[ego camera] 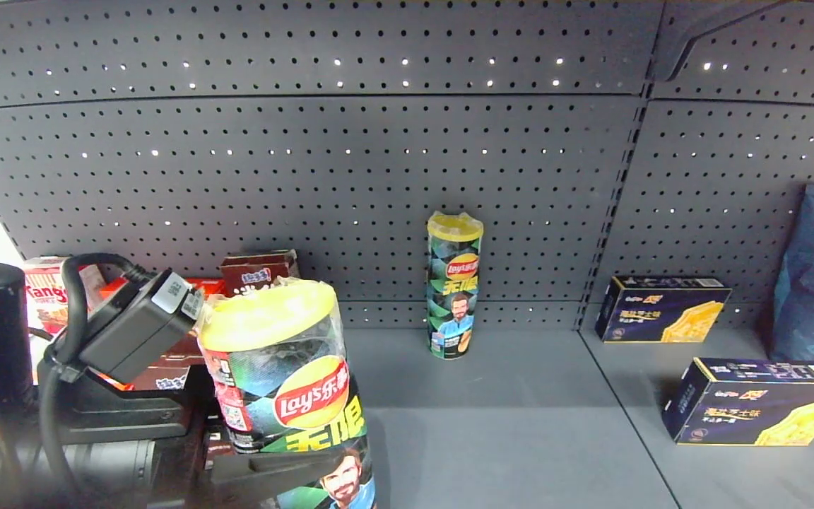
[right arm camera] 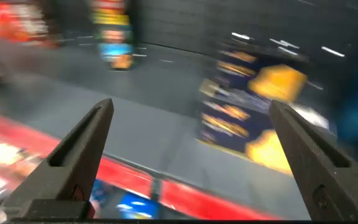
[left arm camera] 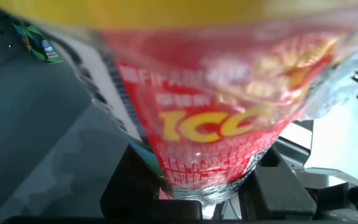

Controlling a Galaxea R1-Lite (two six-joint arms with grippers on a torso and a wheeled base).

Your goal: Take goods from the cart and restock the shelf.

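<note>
Shelf (ego camera: 506,417) grey, back wall (ego camera: 350,177) grey with little holes, left gripper (left arm camera: 201,190) squeezed tight on held chip can (ego camera: 287,382) at front left, second chip can (ego camera: 453,286) standing by wall, blue boxes (ego camera: 661,309) on right side, right gripper (right arm camera: 194,165) wide open, empty.

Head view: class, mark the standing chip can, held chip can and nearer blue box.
Standing chip can (ego camera: 453,290), head view, its label.
Held chip can (ego camera: 311,401), head view, red logo.
Nearer blue box (ego camera: 746,410), head view, front face.
</note>
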